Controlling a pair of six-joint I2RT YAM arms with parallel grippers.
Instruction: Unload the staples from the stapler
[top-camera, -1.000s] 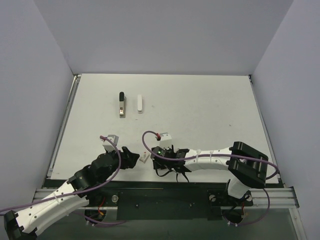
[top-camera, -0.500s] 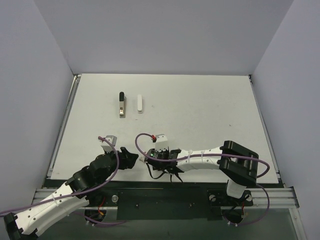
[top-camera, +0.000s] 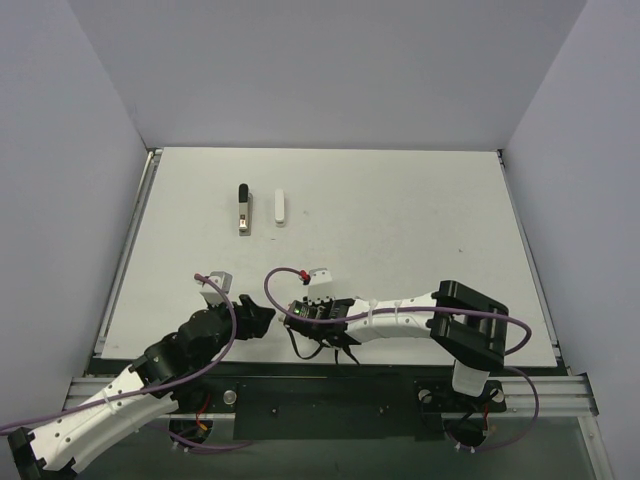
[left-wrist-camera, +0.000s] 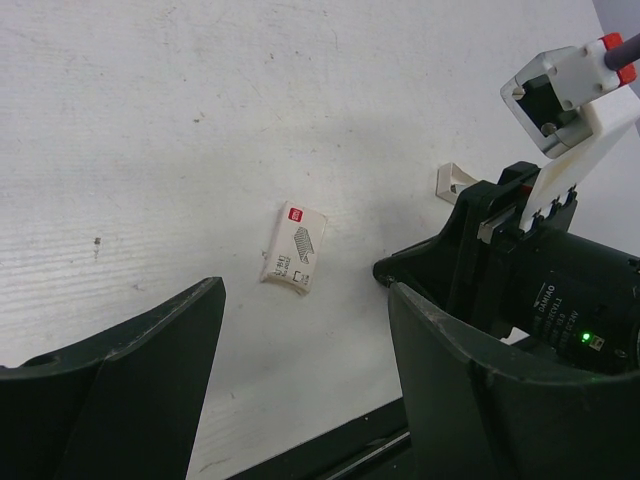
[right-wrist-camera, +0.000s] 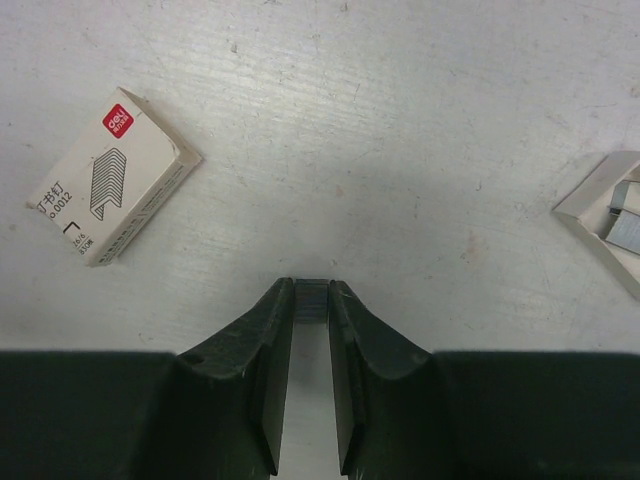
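The right gripper (right-wrist-camera: 311, 288) is clamping a short staple strip (right-wrist-camera: 312, 302) on the table (right-wrist-camera: 400, 120) — near the staple box (right-wrist-camera: 110, 175) (label up) — while the left gripper (left-wrist-camera: 305, 300) is hovering, jaws spread.

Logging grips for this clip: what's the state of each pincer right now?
Left pincer: open, holding nothing.
Right pincer: closed on a small grey metal strip of staples.

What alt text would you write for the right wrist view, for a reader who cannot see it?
The right gripper pinches a strip of staples between its two dark fingertips over a white table. A staple box lies flat at upper left, and an open tray holding staples shows at the right edge.
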